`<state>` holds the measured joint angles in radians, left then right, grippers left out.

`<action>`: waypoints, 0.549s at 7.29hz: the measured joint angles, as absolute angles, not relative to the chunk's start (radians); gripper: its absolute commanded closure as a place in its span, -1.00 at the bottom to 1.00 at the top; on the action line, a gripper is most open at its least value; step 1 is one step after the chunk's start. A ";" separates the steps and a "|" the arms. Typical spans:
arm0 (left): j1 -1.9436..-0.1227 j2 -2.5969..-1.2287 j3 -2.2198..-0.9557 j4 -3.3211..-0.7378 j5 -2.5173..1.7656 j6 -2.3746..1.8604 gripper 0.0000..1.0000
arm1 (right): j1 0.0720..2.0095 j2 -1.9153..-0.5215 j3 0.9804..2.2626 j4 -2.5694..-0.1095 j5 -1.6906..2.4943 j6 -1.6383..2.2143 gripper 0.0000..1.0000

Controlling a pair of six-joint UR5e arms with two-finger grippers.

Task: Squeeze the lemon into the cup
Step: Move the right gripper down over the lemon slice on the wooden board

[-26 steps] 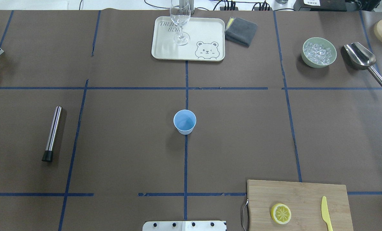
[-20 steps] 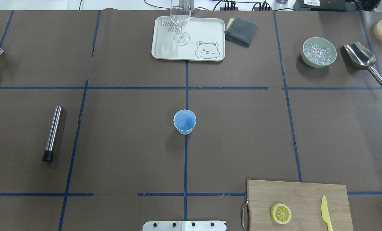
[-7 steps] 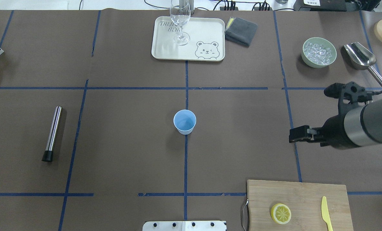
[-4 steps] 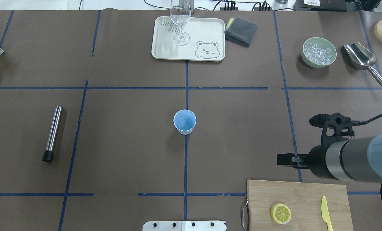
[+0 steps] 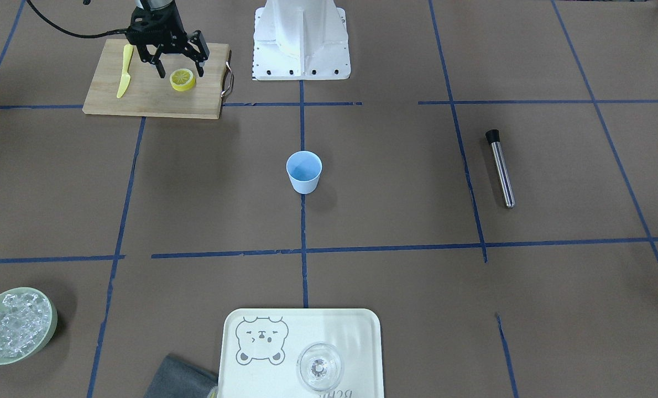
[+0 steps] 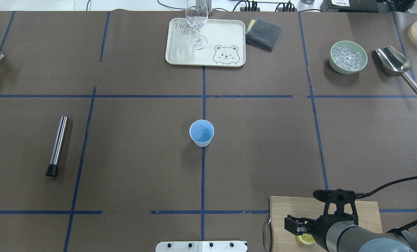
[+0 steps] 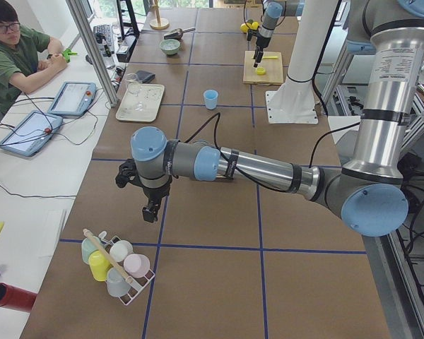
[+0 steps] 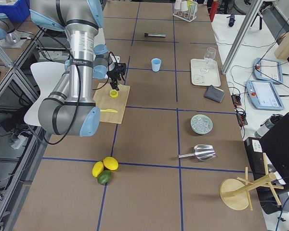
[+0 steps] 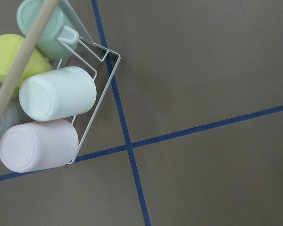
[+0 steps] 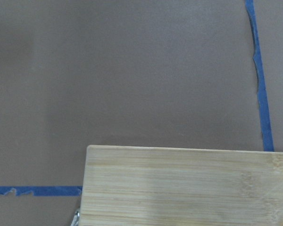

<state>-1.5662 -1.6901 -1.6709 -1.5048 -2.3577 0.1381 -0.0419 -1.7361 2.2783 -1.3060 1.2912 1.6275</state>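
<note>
The lemon [image 5: 183, 80], a thick yellow half, lies on the wooden cutting board [image 5: 146, 99]. My right gripper [image 5: 180, 73] is open and hovers above the board, near the lemon. In the overhead view the gripper [image 6: 295, 225] covers most of the lemon [image 6: 303, 239]. The cup [image 5: 304, 172], a light-blue tumbler, stands upright at the table's middle [image 6: 201, 133], far from the gripper. My left gripper [image 7: 150, 210] shows only in the exterior left view, above a cup rack; I cannot tell if it is open or shut.
A yellow plastic knife [image 5: 123, 77] lies on the board beside the lemon. A tray [image 6: 226, 35] holds a clear glass [image 6: 197, 24]. A grey cloth [image 6: 263, 33], a bowl of ice [image 6: 348, 57], a metal scoop [image 6: 396, 64] and a steel muddler [image 6: 57, 145] lie around.
My right arm came in from the right and swept toward the near edge. It now hovers over the cutting board, near the lemon. The cup and lemon have not moved.
</note>
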 measured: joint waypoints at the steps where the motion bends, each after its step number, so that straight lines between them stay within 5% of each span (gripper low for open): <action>1: -1.566 -1.690 -1.671 -1.505 -2.358 0.138 -1.00 | -0.050 -1.743 2.244 -1.269 1.279 1.630 -1.00; 4: -1.565 -1.691 -1.672 -1.505 -2.358 0.137 -1.00 | -0.061 -1.747 2.192 -1.209 1.272 1.634 -1.00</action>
